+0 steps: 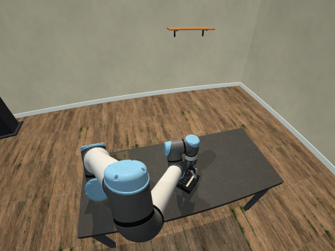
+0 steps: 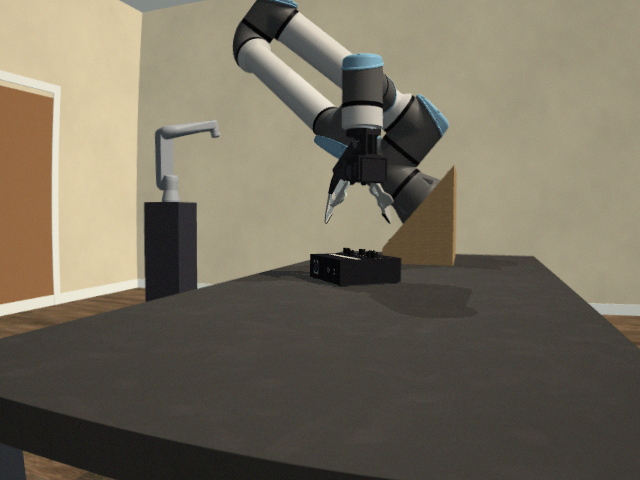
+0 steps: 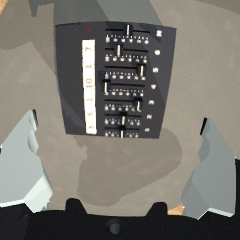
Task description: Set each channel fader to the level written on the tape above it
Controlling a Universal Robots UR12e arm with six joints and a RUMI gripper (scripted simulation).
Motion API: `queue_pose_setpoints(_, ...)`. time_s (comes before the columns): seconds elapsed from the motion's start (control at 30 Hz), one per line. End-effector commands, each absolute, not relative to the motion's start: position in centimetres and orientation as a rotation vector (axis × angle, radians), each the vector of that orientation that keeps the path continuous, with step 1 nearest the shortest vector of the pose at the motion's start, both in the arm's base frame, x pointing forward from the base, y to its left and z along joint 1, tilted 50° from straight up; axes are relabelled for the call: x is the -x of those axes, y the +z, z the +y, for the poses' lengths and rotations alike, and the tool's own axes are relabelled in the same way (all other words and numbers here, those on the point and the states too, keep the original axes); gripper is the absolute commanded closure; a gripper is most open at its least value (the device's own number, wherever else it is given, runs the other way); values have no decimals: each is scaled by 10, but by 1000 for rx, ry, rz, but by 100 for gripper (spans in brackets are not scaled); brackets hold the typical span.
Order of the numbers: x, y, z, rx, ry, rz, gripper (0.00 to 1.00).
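Observation:
The black lighting desk [image 1: 192,184] [image 2: 356,269] [image 3: 67,75] lies on the dark table [image 1: 243,162] [image 2: 310,387]. In the wrist view a white tape strip [image 3: 89,87] with handwritten numbers runs along the desk's left side. Beside it are several fader rows, and their black caps [image 3: 138,104] stand at different positions. The top row holds a separate fader [image 3: 129,29]. The numbers are too blurred to read with certainty. My gripper [image 1: 190,171] [image 2: 356,219] [image 3: 119,114] is open wide and empty. It hangs well above the desk and touches no fader.
A tan wedge [image 2: 434,232] stands on the table behind the desk, by the arm's base. A black pedestal with a grey arm [image 2: 170,248] stands on the floor at the left. A wooden shelf [image 1: 190,28] hangs on the far wall.

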State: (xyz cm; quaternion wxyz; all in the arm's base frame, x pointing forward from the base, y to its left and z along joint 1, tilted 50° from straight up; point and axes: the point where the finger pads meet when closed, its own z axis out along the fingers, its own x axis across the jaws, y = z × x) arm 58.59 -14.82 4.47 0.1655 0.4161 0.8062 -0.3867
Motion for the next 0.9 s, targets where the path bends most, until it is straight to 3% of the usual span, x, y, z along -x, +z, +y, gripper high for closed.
queue_pose_setpoints(0.0, -587, 56, -135, -1185, -1101, 2296, 0)
queue_pose_setpoints(0.87, -590, 93, -92, -1185, -1101, 2296, 0)
